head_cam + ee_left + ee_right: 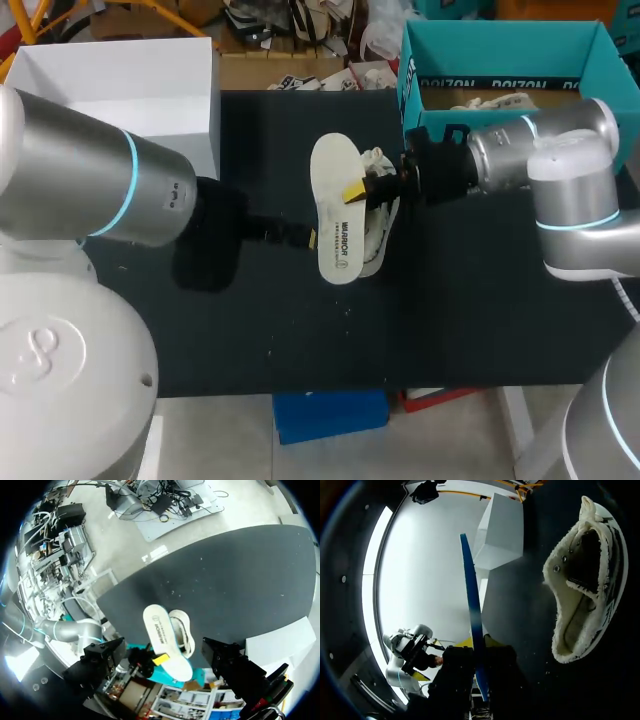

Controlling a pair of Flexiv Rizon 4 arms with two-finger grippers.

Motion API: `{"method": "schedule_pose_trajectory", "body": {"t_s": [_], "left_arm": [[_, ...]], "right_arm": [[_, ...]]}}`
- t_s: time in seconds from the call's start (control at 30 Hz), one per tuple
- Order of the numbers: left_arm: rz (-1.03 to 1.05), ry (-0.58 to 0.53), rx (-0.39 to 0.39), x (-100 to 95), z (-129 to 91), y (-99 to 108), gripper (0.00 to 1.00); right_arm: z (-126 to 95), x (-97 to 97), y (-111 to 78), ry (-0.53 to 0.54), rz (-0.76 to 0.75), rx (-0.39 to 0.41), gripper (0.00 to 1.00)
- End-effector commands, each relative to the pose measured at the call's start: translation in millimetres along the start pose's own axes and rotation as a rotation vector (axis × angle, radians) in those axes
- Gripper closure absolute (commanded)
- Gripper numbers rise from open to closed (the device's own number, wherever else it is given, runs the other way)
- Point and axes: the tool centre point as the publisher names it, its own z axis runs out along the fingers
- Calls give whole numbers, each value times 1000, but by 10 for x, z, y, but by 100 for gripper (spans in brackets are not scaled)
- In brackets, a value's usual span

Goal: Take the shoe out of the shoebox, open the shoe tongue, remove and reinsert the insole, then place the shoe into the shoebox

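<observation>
Shoe: the shoe (382, 232) stands upright near the middle of the black table (480, 300), out of the box. In the right wrist view its fleecy opening gapes wide, ahead of and beside the gripper.
Insole: the insole (335, 205) is out of the shoe and held over it, with its printed face up. In the head view it covers most of the shoe, with its toe end toward 12 o'clock.
Right gripper: the right gripper (358, 188) comes in from 3 o'clock. Its fingers are pressed onto the insole from both sides, and the right wrist view shows the insole edge-on between them.
Left gripper: the left gripper (305, 238) sits at the insole's 8 o'clock edge. Its fingers (227, 662) look spread, with the insole ahead of them. Whether a tip touches the insole cannot be told.
Shoebox: the teal shoebox (480, 72) stands at the table's 1 o'clock corner, close beside the shoe.
White box: a white box (150, 110) stands at 10 o'clock.
Done, as judged: the shoe has been taken out, its mouth apparently opened, and the insole removed.
Left to do: slide the insole back in and seat it flat, then set the shoe into the shoebox.
Progress: roughly the halfway mark.
</observation>
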Motion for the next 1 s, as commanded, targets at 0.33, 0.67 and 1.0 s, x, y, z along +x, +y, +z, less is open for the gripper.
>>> {"method": "schedule_pose_trajectory", "body": {"t_s": [0.33,0.67,1.0], "left_arm": [[-116,519,156,-182,124,146,0],[-175,586,219,-188,296,108,0],[-228,557,228,-125,523,74,0]], "right_arm": [[2,2,6,-2,1,2,100],[2,2,6,-2,1,2,100],[2,2,6,-2,1,2,100]]}}
